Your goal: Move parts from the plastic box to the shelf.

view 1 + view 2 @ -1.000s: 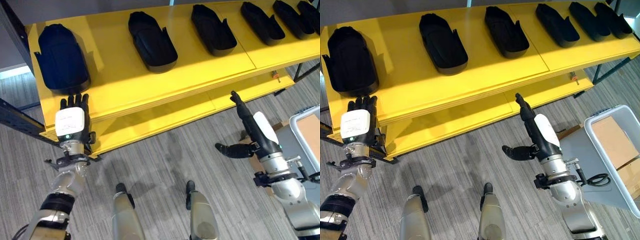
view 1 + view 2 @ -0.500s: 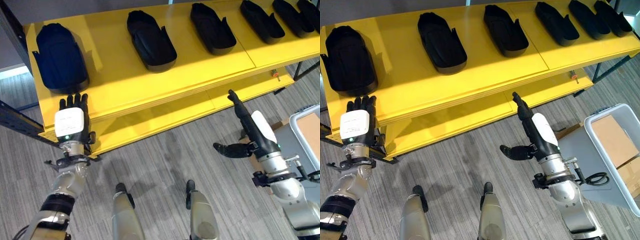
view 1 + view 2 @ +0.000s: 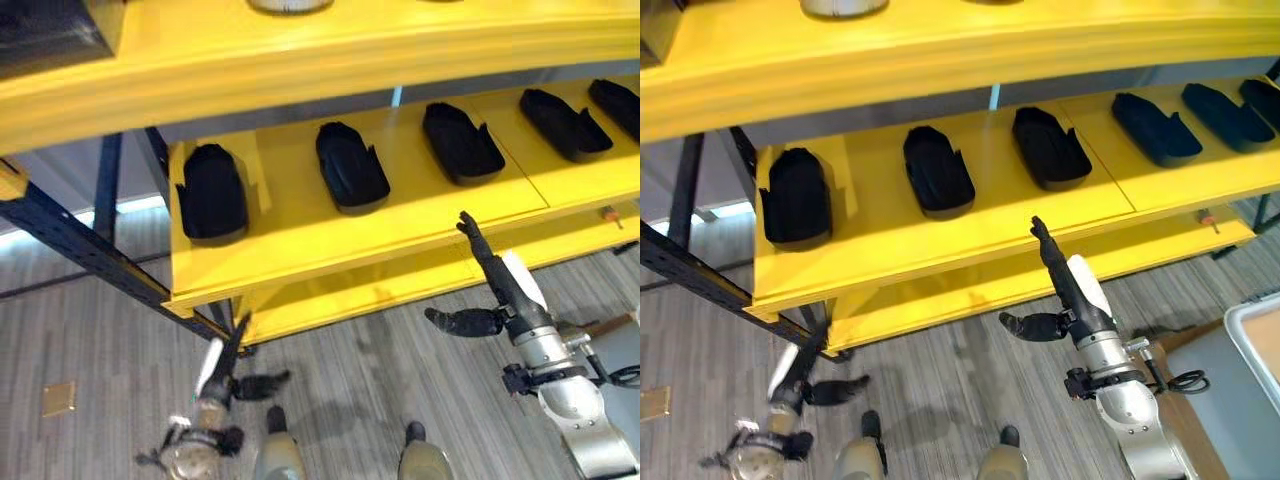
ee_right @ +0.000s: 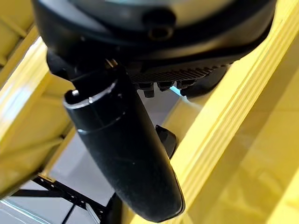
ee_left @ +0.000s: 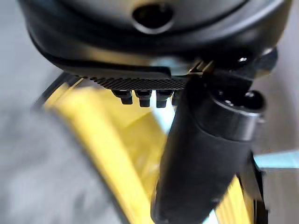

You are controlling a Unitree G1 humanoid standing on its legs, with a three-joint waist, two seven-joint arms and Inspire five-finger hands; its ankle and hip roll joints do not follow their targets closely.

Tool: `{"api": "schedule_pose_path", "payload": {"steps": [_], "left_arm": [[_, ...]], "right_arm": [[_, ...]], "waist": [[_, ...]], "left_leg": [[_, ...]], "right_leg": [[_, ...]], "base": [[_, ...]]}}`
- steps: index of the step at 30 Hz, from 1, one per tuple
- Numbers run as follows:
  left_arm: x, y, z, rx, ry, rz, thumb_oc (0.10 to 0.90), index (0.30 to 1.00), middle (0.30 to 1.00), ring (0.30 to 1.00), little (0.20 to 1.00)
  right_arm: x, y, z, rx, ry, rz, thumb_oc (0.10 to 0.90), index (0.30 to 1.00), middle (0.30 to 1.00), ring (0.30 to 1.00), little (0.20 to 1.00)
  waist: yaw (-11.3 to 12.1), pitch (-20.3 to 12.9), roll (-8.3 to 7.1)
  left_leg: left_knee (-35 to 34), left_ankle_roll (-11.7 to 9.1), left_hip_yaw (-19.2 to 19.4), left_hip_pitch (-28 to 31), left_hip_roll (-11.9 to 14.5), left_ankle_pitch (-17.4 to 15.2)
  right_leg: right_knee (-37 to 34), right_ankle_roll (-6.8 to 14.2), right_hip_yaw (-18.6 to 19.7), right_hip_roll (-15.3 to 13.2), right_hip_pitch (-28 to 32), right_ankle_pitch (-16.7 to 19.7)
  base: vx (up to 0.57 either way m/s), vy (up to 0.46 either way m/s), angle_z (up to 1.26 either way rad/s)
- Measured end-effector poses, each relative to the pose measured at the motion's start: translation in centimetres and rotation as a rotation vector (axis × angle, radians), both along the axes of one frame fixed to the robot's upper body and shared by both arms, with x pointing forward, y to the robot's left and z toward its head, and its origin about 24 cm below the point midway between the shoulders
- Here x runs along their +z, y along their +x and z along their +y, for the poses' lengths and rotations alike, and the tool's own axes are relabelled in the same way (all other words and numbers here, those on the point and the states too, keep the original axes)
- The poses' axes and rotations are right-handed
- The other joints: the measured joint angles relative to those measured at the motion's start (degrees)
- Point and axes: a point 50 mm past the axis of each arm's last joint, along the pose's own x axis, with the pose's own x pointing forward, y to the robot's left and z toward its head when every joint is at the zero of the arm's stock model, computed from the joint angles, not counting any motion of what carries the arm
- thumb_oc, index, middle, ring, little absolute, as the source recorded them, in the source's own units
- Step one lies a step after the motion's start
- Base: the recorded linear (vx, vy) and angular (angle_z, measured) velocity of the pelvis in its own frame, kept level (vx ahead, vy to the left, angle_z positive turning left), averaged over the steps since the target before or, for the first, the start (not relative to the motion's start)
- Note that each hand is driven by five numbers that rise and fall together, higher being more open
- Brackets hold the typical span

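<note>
Both hands are held with fingers straight and nothing grasped, the right hand (image 3: 497, 290) just below the shelf (image 3: 300, 215) edge, black parts (image 3: 351, 165) lying above it, the left hand (image 3: 225, 365) lower in view.

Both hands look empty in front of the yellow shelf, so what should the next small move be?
Probably turn toward the plastic box at the right to fetch another part. The left hand and right hand are open and hold nothing, while black parts already sit on the shelf.
</note>
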Motion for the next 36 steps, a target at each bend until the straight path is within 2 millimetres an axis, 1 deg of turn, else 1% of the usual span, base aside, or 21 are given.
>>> {"api": "schedule_pose_path", "payload": {"steps": [1, 2, 3, 5, 8, 9, 10, 12, 14, 19, 25, 28, 36], "left_arm": [[0.0, -0.5, -0.5, 0.002, -0.089, 0.015, 0.9, 1.0, 1.0, 1.0, 1.0], [0.1, -1.1, -1.0, 0.002, -0.172, 0.017, 0.9, 1.0, 1.0, 1.0, 1.0], [0.1, -1.5, -1.5, -0.001, -0.256, 0.023, 0.9, 1.0, 1.0, 1.0, 1.0], [0.3, -1.2, -1.6, 0.014, -0.318, 0.009, 0.9, 1.0, 1.0, 1.0, 1.0], [1.0, -0.6, -1.4, 0.021, -0.325, -0.034, 0.9, 1.0, 1.0, 1.0, 1.0], [1.1, -0.3, -1.4, 0.018, -0.325, -0.045, 0.9, 1.0, 1.0, 1.0, 1.0], [1.3, -0.1, -1.4, 0.021, -0.326, -0.061, 0.9, 1.0, 1.0, 1.0, 1.0], [1.4, 0.0, -1.3, 0.03, -0.326, -0.074, 0.9, 1.0, 1.0, 1.0, 1.0], [1.3, 0.0, -1.4, 0.038, -0.331, -0.071, 0.9, 1.0, 1.0, 1.0, 1.0], [1.0, -0.3, -1.8, 0.067, -0.386, -0.059, 0.9, 1.0, 1.0, 1.0, 1.0], [0.7, -0.5, -2.2, 0.056, -0.392, -0.041, 0.9, 1.0, 1.0, 1.0, 1.0], [0.7, -0.5, -2.2, 0.056, -0.392, -0.041, 0.9, 1.0, 1.0, 1.0, 1.0], [0.3, -0.7, -2.0, 0.063, -0.385, -0.022, 0.9, 1.0, 1.0, 1.0, 1.0]], "right_arm": [[-0.6, -0.4, 0.0, -0.008, 0.029, 0.022, 0.9, 1.0, 1.0, 1.0, 1.0], [-1.3, -0.9, 0.1, -0.007, 0.062, 0.057, 0.9, 1.0, 1.0, 1.0, 1.0], [-2.2, -1.6, 0.2, 0.005, 0.085, 0.108, 0.9, 1.0, 1.0, 1.0, 1.0], [-3.0, -2.0, 0.7, 0.036, 0.133, 0.158, 0.9, 1.0, 1.0, 1.0, 1.0], [-4.6, -2.4, 1.4, 0.067, 0.201, 0.239, 0.9, 1.0, 1.0, 1.0, 1.0], [-4.8, -2.6, 1.5, 0.068, 0.204, 0.249, 0.9, 1.0, 1.0, 1.0, 1.0], [-5.3, -3.0, 1.8, 0.08, 0.227, 0.278, 0.9, 1.0, 1.0, 1.0, 1.0], [-5.7, -3.2, 2.2, 0.105, 0.244, 0.303, 0.9, 1.0, 1.0, 1.0, 1.0], [-5.7, -3.2, 2.3, 0.112, 0.245, 0.309, 0.9, 1.0, 1.0, 1.0, 1.0], [-5.6, -3.2, 2.2, 0.116, 0.234, 0.307, 0.9, 1.0, 1.0, 1.0, 1.0], [-5.8, -3.2, 2.7, 0.133, 0.248, 0.319, 0.9, 1.0, 1.0, 1.0, 1.0], [-5.9, -3.3, 2.8, 0.138, 0.25, 0.323, 0.9, 1.0, 1.0, 1.0, 1.0], [-5.9, -3.3, 2.9, 0.139, 0.274, 0.325, 0.9, 1.0, 1.0, 1.0, 1.0]], "waist": [[-0.2, -0.3, -0.13], [0.1, -1.5, -0.16], [0.2, -3.9, -0.05], [0.3, -6.2, 0.35], [0.2, -10.2, 1.15], [0.1, -10.7, 1.31], [0.1, -11.8, 1.91], [0.0, -13.0, 2.36], [-0.1, -13.9, 3.6], [-0.2, -14.9, 4.19], [-0.4, -15.3, 4.17], [-0.5, -15.7, 4.01], [-0.7, -16.0, 2.8]], "left_leg": [[-1.7, -0.1, -0.3, 1.4, 0.0, 0.8], [-3.1, -0.1, -0.3, 2.3, 0.0, 1.2], [-4.4, 0.2, -0.6, 2.8, -0.2, 1.4], [-5.7, 0.3, -0.6, 3.7, -0.2, 1.8], [-7.7, 0.3, -0.5, 4.6, -0.6, 2.7], [-8.1, 0.4, -0.5, 4.9, -0.7, 3.0], [-9.0, 0.5, -0.4, 5.8, -1.0, 3.3], [-9.5, 0.7, -0.1, 6.2, -1.0, 3.4], [-9.7, 0.8, 0.0, 6.3, -0.9, 3.5], [-9.9, 0.9, 0.2, 6.4, -0.8, 3.6], [-10.5, 1.2, 1.0, 7.3, -0.8, 3.8], [-10.6, 1.2, 1.2, 7.3, -0.8, 3.8], [-10.7, 1.2, 1.9, 7.4, -0.8, 3.8]], "right_leg": [[-1.3, 0.0, -0.8, 0.2, 1.6, 0.3], [-2.5, -0.1, -1.3, 0.4, 2.7, 0.5], [-3.8, -0.1, -1.8, 0.6, 3.2, 0.8], [-4.9, 0.0, -2.1, 0.6, 4.3, 1.1], [-6.4, 0.1, -2.2, 0.5, 4.8, 1.7], [-6.6, 0.1, -2.4, 0.4, 5.3, 1.9], [-7.4, 0.3, -2.8, 0.2, 6.1, 2.0], [-7.9, 0.6, -2.7, 0.2, 6.1, 1.8], [-7.9, 0.5, -2.6, 0.2, 6.1, 1.8], [-7.8, 0.4, -2.0, 0.3, 5.9, 1.9], [-8.0, 0.4, -1.3, 0.3, 5.9, 2.0], [-8.0, 0.4, -1.3, 0.3, 5.9, 2.1], [-8.7, 0.0, -0.6, 0.4, 5.8, 3.0]], "base": [[0.0, -0.018, 0.24], [0.01, -0.027, 0.24], [0.0, -0.027, 0.14], [0.0, -0.015, 0.05], [-0.01, -0.032, 0.01], [-0.02, -0.033, 0.07], [-0.02, -0.041, 0.02], [-0.02, -0.05, -0.02], [-0.01, -0.069, -0.02], [0.0, -0.038, -0.03], [0.0, -0.009, -0.06], [0.0, 0.001, -0.01], [0.0, 0.006, -0.03]]}}
